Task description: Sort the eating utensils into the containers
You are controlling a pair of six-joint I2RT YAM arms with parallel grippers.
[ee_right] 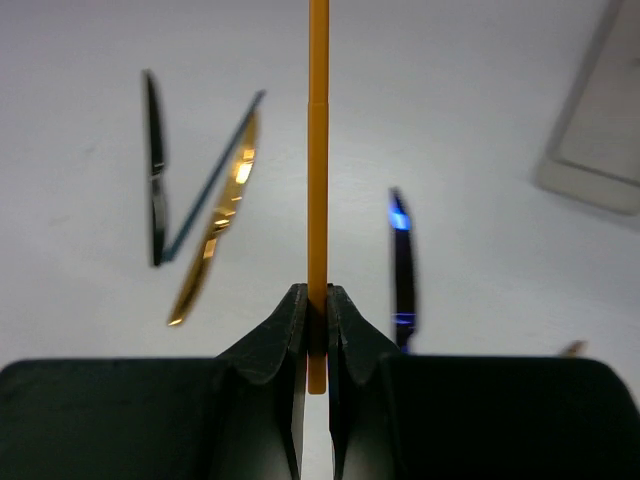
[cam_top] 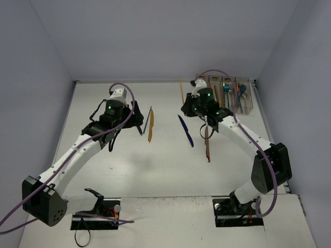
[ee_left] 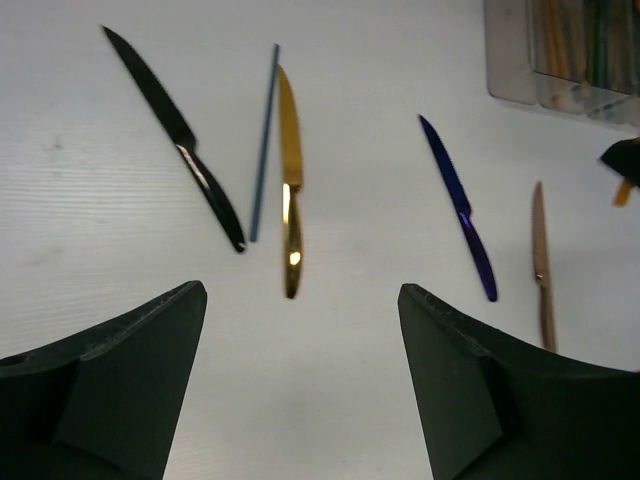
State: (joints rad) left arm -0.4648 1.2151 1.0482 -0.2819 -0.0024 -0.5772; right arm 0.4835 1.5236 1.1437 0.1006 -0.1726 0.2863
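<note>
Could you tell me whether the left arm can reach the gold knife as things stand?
Probably yes: the left gripper is open and empty, and the gold knife lies flat just ahead, nothing on top. The thin blue stick close beside its blade might get caught.
</note>
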